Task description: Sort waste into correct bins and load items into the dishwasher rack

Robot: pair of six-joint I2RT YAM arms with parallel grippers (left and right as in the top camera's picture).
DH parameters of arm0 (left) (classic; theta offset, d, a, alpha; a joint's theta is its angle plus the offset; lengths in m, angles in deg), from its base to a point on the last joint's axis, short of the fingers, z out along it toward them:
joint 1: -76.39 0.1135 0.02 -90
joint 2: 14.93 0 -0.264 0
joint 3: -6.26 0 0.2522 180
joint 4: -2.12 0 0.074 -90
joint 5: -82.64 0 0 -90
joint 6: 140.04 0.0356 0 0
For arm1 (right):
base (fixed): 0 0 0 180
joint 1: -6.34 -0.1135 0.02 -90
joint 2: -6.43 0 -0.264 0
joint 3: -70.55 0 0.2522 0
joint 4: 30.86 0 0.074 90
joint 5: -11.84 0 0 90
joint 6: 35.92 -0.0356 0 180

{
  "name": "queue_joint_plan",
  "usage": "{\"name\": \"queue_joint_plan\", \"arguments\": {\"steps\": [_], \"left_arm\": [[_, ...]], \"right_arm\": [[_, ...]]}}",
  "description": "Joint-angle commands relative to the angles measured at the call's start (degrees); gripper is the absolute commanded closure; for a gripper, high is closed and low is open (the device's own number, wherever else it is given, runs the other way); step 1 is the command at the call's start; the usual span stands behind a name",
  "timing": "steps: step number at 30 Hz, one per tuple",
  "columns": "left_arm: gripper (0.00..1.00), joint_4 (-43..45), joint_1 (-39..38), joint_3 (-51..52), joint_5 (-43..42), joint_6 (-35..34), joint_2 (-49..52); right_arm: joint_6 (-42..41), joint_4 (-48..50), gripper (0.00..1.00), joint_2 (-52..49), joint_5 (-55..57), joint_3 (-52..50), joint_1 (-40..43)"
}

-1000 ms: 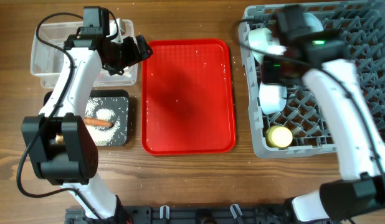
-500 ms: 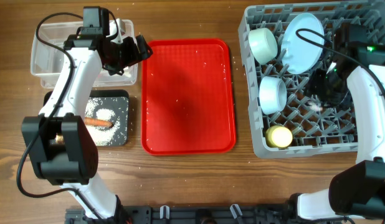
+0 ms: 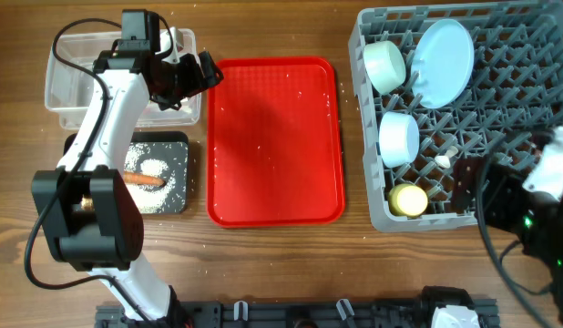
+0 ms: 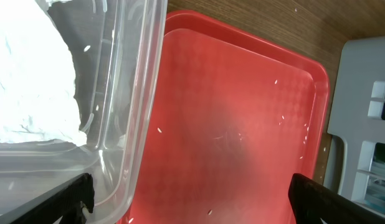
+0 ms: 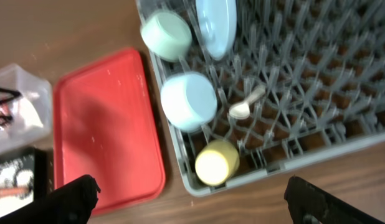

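Note:
The grey dishwasher rack [image 3: 427, 221] [image 5: 286, 165] holds the light blue plate [image 3: 445, 62] [image 5: 216, 25], pale green bowl [image 3: 384, 66] [image 5: 166, 35], light blue bowl [image 3: 398, 137] [image 5: 188, 101], yellow cup [image 3: 409, 199] [image 5: 216, 163] and white spoon [image 3: 445, 158] [image 5: 245, 104]. My right gripper [image 3: 473, 191] [image 5: 192, 199] hangs open and empty high over the rack's front. My left gripper [image 3: 195, 73] [image 4: 189, 199] is open and empty, straddling the clear tub's [image 3: 63, 82] [image 4: 133, 124] wall. The white napkin [image 4: 30, 81] lies in that tub. The black tray [image 3: 177, 138] holds the carrot stick [image 3: 143, 179] and rice [image 3: 168, 187].
A flat red tray [image 3: 274, 137] [image 4: 242, 124] [image 5: 105, 124] lies between the bins and the rack, with a few stray rice grains on it. Bare wooden tabletop [image 3: 281, 264] runs along the front edge.
My right gripper has opened, and its arm has swung from over the rack's back to the front right corner. The plate and the spoon now show in the rack. The left arm is unmoved.

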Motion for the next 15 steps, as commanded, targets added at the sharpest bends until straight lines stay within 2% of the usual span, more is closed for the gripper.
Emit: {"name": "queue_joint_plan", "arguments": {"steps": [1,3,5,7,8,11,15], "left_arm": [[0.00,0.0,0.1,0.0,0.5,-0.2,-0.9],[0.00,0.0,0.1,0.0,0.5,-0.2,-0.9],[0.00,0.0,0.1,0.0,0.5,-0.2,-0.9],[0.00,0.0,0.1,0.0,0.5,-0.2,-0.9],[0.00,0.0,0.1,0.0,0.5,-0.2,-0.9],[0.00,0.0,0.1,0.0,0.5,-0.2,-0.9],[0.00,0.0,0.1,0.0,0.5,-0.2,-0.9]], "right_arm": [[-0.1,6.1,0.00,2.4,6.8,-0.7,0.0],[4.1,15.5,0.00,4.6,7.7,-4.7,0.0],[7.4,35.4,0.00,11.5,5.6,-18.6,-0.2],[8.3,60.1,0.00,22.0,2.5,-41.5,-0.2],[8.3,66.8,0.00,25.3,1.7,-48.8,-0.2],[8.3,80.8,0.00,36.2,-1.8,-68.9,-0.2],[8.2,84.0,0.00,47.7,-2.7,-84.3,-1.2]]}}
